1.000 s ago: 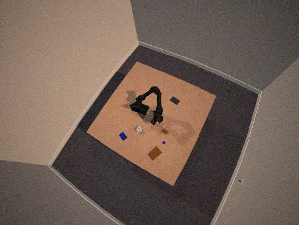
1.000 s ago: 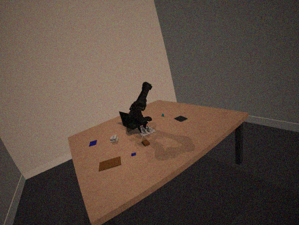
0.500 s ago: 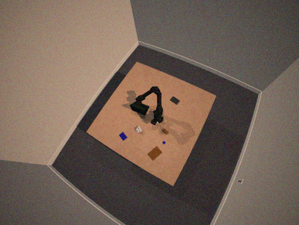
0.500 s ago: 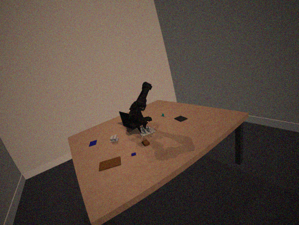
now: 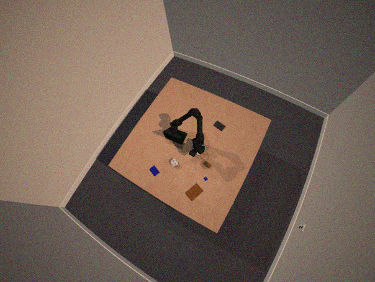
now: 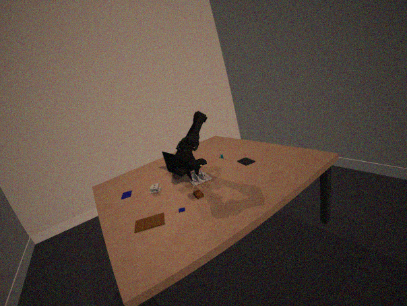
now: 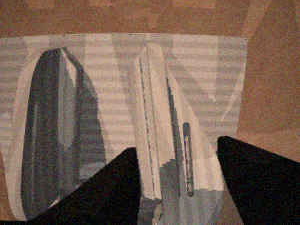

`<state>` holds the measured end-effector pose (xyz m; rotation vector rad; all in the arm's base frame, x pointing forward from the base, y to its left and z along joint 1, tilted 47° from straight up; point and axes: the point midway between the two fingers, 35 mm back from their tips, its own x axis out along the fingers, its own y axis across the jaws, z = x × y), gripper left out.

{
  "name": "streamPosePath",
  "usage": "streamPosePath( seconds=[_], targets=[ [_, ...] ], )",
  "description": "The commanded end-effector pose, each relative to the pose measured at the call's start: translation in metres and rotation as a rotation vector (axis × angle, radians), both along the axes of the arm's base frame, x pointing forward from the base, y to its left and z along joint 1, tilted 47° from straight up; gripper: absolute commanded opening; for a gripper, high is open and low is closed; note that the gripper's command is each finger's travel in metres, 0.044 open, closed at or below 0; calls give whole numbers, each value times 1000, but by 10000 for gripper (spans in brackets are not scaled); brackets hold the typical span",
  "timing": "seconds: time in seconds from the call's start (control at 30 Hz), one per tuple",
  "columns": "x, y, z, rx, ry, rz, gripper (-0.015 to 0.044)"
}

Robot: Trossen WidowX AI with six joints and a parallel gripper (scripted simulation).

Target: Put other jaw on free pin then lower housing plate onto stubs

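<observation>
My gripper [image 5: 197, 153] [image 6: 195, 176] [image 7: 178, 151] is low over the table, its black fingers on both sides of the right-hand upright white piece [image 7: 150, 99]. It is shut on that piece, which is ridged and has a narrow slot. A similar upright piece [image 7: 45, 134] stands to its left, outside the fingers. Both rise from a pale striped plate [image 7: 110, 64] [image 6: 203, 181]. A separate small white part with dark spots [image 5: 174, 162] [image 6: 155, 189] lies on the table away from the gripper. I cannot make out pins, gear teeth or stubs, nor tell which piece is the housing.
A small brown block [image 5: 207, 164] [image 6: 198, 194] lies close to the gripper. A larger brown panel [image 5: 194, 192] [image 6: 149, 222], a blue square [image 5: 154, 171] [image 6: 127, 195], a tiny blue piece [image 5: 205, 178] [image 6: 182, 209], a dark pad [image 5: 219, 125] [image 6: 246, 161] and a small teal object [image 6: 221, 156] lie farther out.
</observation>
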<state>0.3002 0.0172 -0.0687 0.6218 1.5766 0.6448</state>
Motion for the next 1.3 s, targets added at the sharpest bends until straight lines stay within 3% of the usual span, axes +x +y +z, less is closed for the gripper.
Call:
streamPosePath(
  seconds=[0.0,0.63,0.77,1.27],
  targets=[
    [0,3,-2,0,2,5,134],
    [0,3,-2,0,2,5,134],
    [0,0,0,1,-1,-2,224],
    [1,-4,3,0,0,-1,224]
  ],
)
